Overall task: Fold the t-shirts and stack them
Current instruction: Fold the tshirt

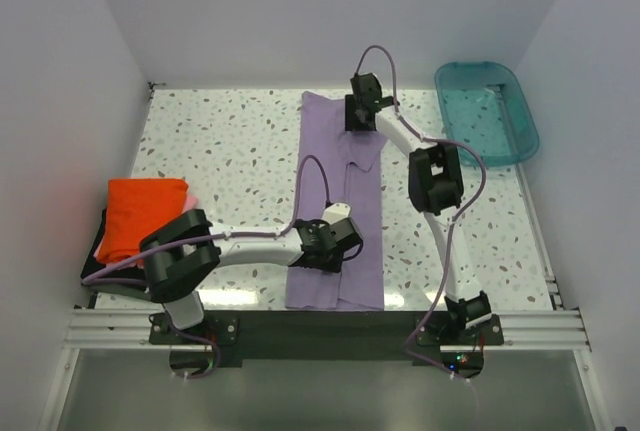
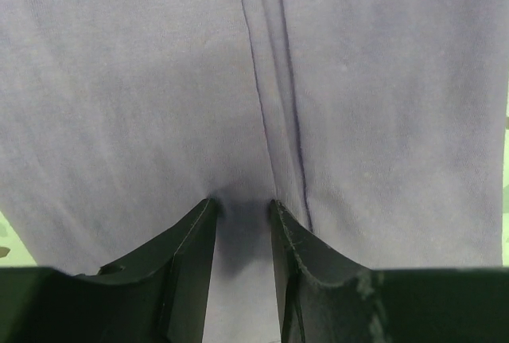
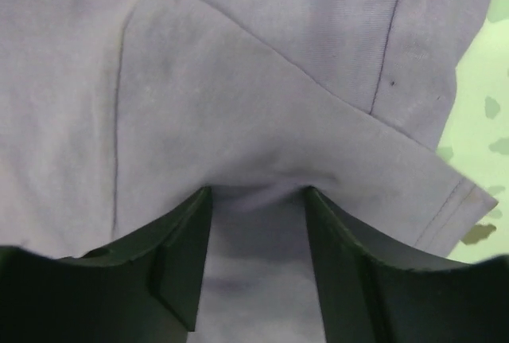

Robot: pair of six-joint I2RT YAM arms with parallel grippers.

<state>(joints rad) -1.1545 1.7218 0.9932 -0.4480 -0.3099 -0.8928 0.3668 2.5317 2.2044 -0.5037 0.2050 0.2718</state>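
At the left edge of the table (image 1: 220, 151) sits a small pile. A folded orange-red shirt (image 1: 145, 213) lies on top, a sliver of pink shirt (image 1: 190, 196) peeks out at its far right corner, and a dark shirt (image 1: 103, 241) shows along its near left side.

Moving toward the middle, the lavender shirt (image 1: 335, 286) lies flat as a long, narrow strip. It runs from the near edge of the table up toward the back wall, with one sleeve poking out on its right side.

The left gripper (image 1: 342, 236) is down on the near half of that strip. From its wrist camera, the left gripper (image 2: 242, 208) has its fingers drawn close together, their tips press on the lavender cloth, and two seam lines run away just beyond.

At the far end of the strip, the right gripper (image 1: 362, 111) rests on the cloth too. Seen close up, the right gripper (image 3: 256, 193) has its fingers somewhat wider apart, resting on the lavender cloth. The hemmed sleeve edge lies just to one side, over the speckled table.

Far right, at the back corner, stands a teal tub (image 1: 487, 111), well apart from the shirts.
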